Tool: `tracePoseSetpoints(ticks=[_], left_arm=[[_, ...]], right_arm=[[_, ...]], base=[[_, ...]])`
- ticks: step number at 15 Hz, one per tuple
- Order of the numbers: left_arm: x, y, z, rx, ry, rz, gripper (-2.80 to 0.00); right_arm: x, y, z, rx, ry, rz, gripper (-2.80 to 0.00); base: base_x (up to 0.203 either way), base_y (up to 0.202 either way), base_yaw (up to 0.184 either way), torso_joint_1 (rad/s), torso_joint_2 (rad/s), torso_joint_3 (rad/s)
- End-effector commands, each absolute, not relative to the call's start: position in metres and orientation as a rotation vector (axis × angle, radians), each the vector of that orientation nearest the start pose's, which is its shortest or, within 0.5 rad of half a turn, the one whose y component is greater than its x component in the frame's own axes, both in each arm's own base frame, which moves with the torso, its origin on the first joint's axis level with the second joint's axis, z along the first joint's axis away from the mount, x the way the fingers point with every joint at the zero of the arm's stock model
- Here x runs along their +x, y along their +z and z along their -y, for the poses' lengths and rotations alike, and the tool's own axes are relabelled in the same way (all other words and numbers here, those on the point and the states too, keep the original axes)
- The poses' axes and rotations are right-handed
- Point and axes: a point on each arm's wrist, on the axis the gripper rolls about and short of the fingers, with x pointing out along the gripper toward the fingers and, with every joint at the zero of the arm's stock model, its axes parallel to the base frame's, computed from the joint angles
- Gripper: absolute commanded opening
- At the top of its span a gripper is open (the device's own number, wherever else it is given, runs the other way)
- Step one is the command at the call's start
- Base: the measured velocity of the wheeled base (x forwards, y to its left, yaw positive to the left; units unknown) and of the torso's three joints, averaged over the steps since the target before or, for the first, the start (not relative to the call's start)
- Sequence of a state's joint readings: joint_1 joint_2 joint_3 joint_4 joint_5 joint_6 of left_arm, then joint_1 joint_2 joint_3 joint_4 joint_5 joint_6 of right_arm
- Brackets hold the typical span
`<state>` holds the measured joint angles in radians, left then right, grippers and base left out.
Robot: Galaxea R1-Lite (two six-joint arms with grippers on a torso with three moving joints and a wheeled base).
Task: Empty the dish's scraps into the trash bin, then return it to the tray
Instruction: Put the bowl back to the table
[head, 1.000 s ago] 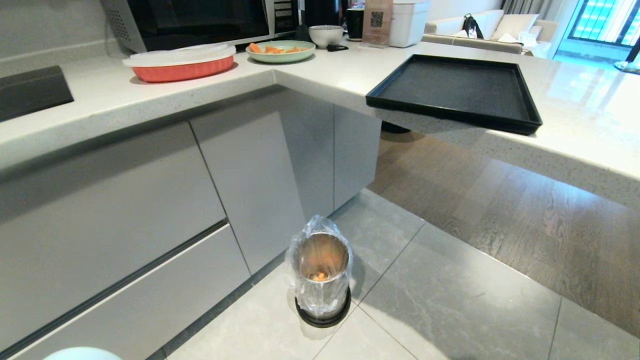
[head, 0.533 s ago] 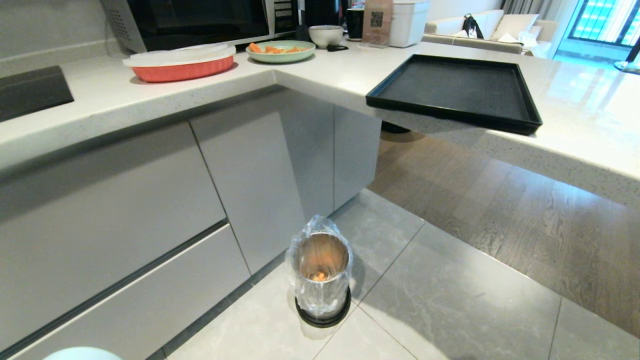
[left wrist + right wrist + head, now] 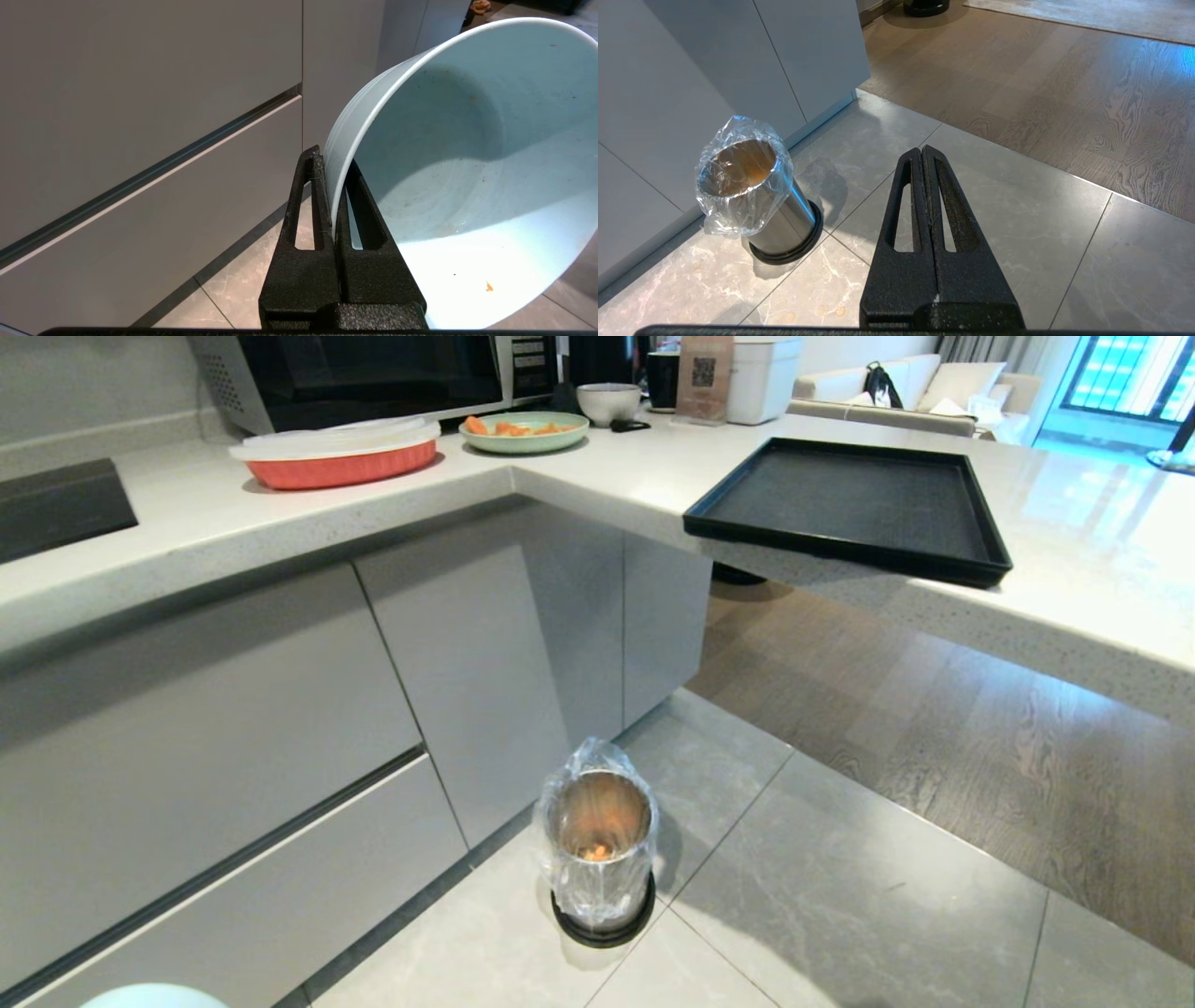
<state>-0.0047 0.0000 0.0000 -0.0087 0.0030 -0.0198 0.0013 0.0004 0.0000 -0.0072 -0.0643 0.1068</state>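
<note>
- The dish [image 3: 467, 177] is a small round white bowl with a pale bluish-white inside, held tilted on its side beside the grey cabinet fronts [image 3: 140, 116]; its inside is nearly bare, with only a tiny orange speck [image 3: 488, 286] and faint smears.
- The left gripper [image 3: 334, 186] is clamped on the dish's rim, one finger outside the wall and one inside, with the rim pinched between them.
- In the head view only a pale sliver of the dish [image 3: 154, 997] shows, well to the left of the trash bin [image 3: 599, 845].
- The trash bin is a shiny metal cylinder on a black round base, lined with a clear plastic bag that ruffles over its rim; it stands upright on the grey floor tiles [image 3: 840, 896], near the cabinet corner.
- The scraps [image 3: 596, 851], small orange bits, lie at the bottom of the trash bin.
- The right gripper [image 3: 927, 154] hangs over bare tile to the right of the trash bin, its fingers pressed together and holding nothing.
- The tray [image 3: 971, 537] is black, flat and low-rimmed; it lies on the white counter [image 3: 1102, 569] above and to the right of the trash bin, with one corner jutting past the counter's edge.
- Open tile and wood floor [image 3: 980, 728] stretch to the right of the trash bin.
</note>
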Motion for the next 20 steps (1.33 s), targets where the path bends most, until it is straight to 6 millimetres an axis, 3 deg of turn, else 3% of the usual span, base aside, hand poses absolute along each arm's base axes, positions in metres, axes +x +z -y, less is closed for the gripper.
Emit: tracePoseSetpoints(ticks=[1, 8, 20], left_arm=[[-0.0228, 0.0764, -0.0002, -0.020, -0.002, 0.009, -2.80], [-0.0228, 0.0764, -0.0002, -0.020, -0.002, 0.009, -2.80], [-0.0228, 0.0764, -0.0002, -0.020, -0.002, 0.009, -2.80]], right_arm=[[-0.0228, 0.0763, 0.0015, 0.108, -0.062, 0.011, -2.80], [-0.0228, 0.0761, 0.0015, 0.106, -0.063, 0.009, -2.80], [-0.0228, 0.0761, 0.0015, 0.106, -0.063, 0.009, -2.80]], base=[[0.000, 0.000, 0.000, 0.000, 0.00, 0.000], [-0.001, 0.000, -0.008, 0.000, 0.00, 0.001], [0.001, 0.008, -0.166, 0.003, 0.00, 0.003]])
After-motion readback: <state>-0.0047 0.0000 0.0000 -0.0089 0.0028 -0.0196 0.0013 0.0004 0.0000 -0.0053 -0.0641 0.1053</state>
